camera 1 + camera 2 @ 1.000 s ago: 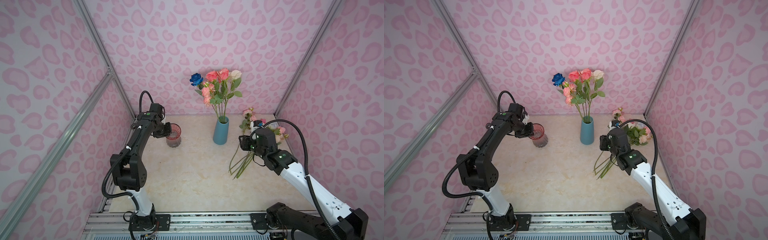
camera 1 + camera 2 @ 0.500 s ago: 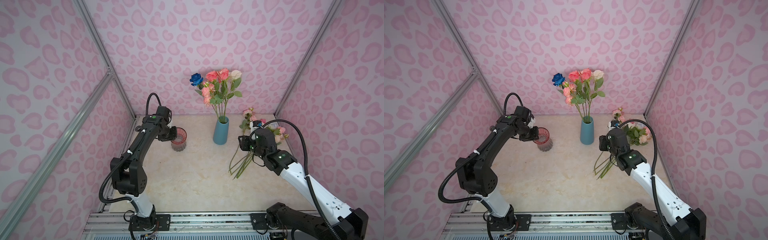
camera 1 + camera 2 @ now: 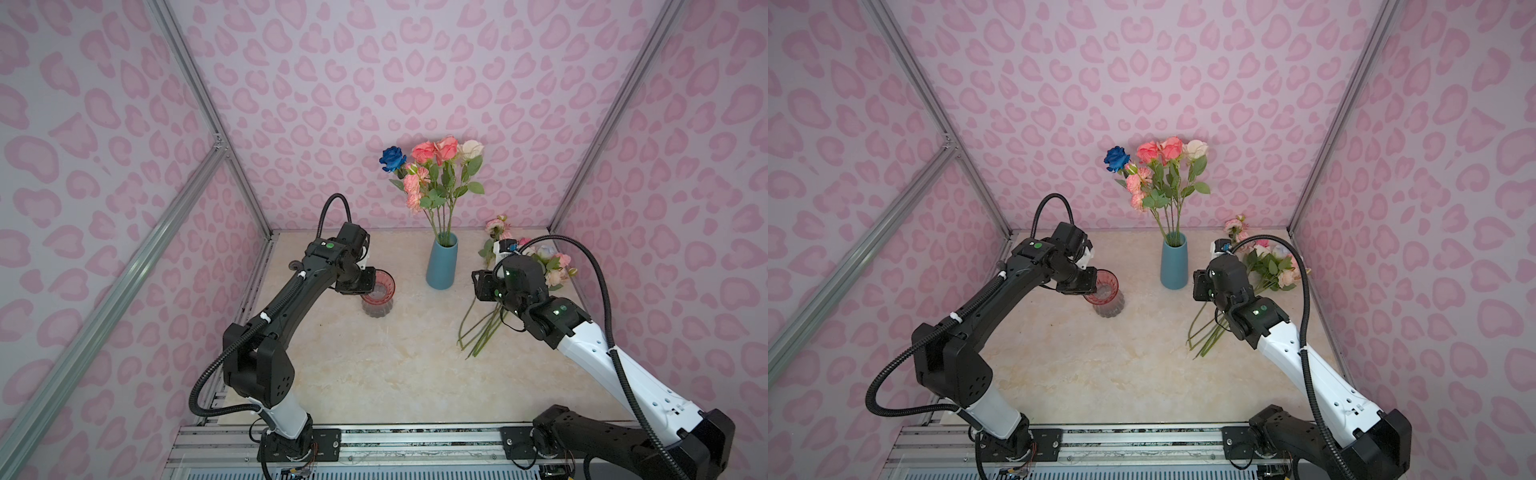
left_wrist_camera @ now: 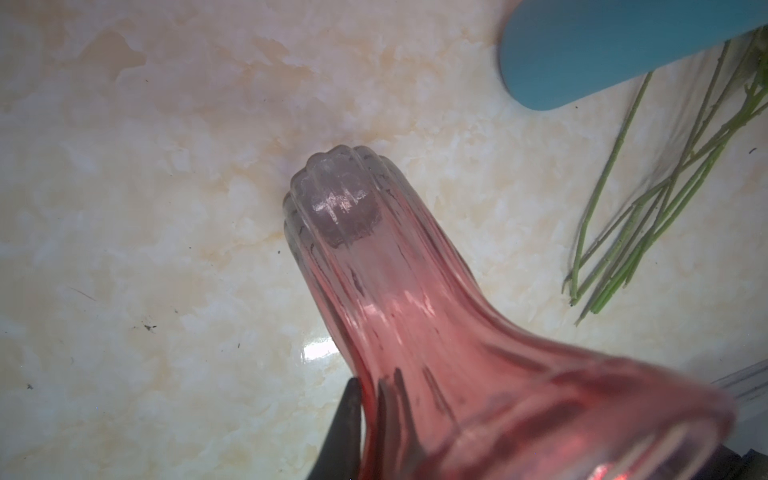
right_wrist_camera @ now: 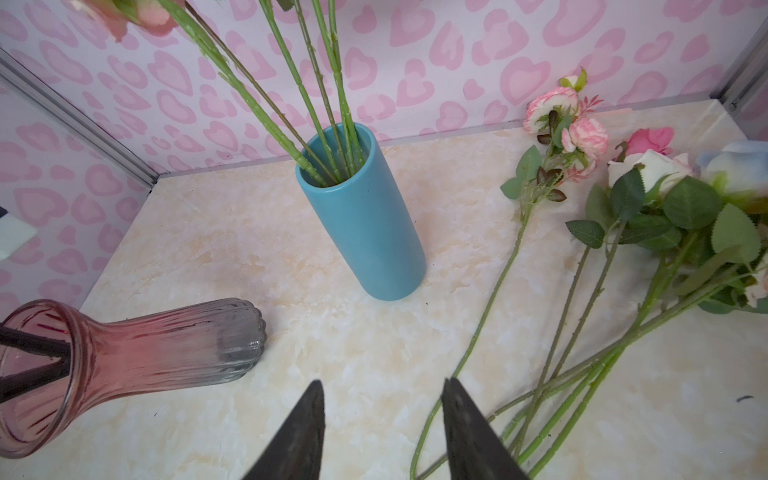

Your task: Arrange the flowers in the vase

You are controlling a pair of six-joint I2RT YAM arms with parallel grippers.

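Presently: standing flowers (image 3: 436,170), deep blue, coral, pink and cream, stems in the blue vase (image 3: 441,262) at the back of the tabletop (image 3: 374,365); loose flowers (image 5: 648,199), pink, white and pale blue, lying on the tabletop just right of that vase. Pink glass vase (image 3: 1106,301), tilted well over, rim pinched tight between left fingers (image 4: 345,419), one inside the mouth. Right fingers (image 5: 299,436) parted, holding nothing, near the loose stems.

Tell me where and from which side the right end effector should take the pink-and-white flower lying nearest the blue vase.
Grip the pink-and-white flower on its bare stem below the leaves, coming down from above, right end effector open across the stem. There it lies flat and apart from the crossed bundle, so likely nothing else gets caught.
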